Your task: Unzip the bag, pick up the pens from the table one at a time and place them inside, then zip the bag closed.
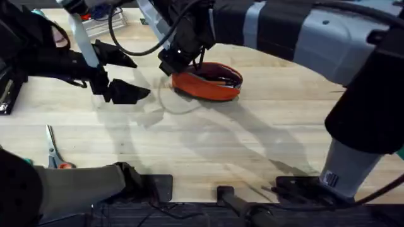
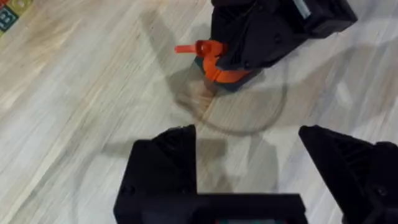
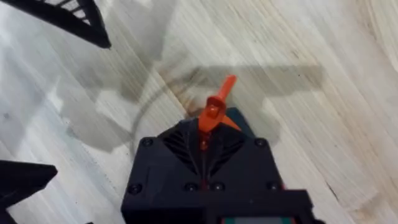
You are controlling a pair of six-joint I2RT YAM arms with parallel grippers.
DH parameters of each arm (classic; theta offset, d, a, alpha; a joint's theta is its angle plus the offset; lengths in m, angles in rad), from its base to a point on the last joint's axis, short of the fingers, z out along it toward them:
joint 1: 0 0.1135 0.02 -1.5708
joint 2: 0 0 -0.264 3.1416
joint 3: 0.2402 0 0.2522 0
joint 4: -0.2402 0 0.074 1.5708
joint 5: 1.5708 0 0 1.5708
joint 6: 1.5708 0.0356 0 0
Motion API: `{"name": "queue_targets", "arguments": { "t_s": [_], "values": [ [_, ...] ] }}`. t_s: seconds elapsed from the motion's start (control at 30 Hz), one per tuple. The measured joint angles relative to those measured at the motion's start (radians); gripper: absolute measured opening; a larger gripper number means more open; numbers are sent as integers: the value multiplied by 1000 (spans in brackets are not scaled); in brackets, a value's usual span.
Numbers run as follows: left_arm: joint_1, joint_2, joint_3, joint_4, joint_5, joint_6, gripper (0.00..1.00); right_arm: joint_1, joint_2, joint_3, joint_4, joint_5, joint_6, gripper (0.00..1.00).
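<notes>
Right hand (image 3: 208,134) pinching bag (image 1: 208,85) zipper pull | left hand (image 2: 249,168) spread

Light wooden plank worktop (image 1: 208,145), pale grain running across, arm shadows over the middle. A faint curved cable shadow shows on the wood just beside the pouch's end. Orange pouch (image 1: 208,85) with dark base lies on it toward the far centre, top gaping. Orange-handled scissors (image 1: 53,151) lie flat near the left front edge, well apart from the pouch. Clutter at the far left edge, too cut off to identify.
</notes>
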Motion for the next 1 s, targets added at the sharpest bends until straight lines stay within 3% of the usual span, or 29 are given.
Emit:
{"name": "queue_targets", "arguments": {
  "t_s": [0.3, 0.57, 1.0],
  "values": [
    [0, 8, 0, -2, 69, 68, 993, 0, 0, 1, 0, 0, 5, 31],
    [0, 146, 0, -1, 138, 127, 993, 0, 0, 1, 0, 0, 5, 31],
    [0, 324, 0, 12, 237, 336, 993, 0, 0, 1, 12, 1, 10, 31]
  ]
}}
